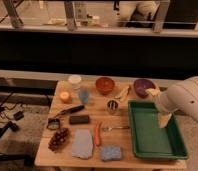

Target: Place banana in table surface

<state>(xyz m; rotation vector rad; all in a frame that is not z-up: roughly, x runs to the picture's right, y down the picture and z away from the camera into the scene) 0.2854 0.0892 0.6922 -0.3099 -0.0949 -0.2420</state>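
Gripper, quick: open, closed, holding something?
Gripper: low over the green tray, at its right side; it is open, holding nothing.
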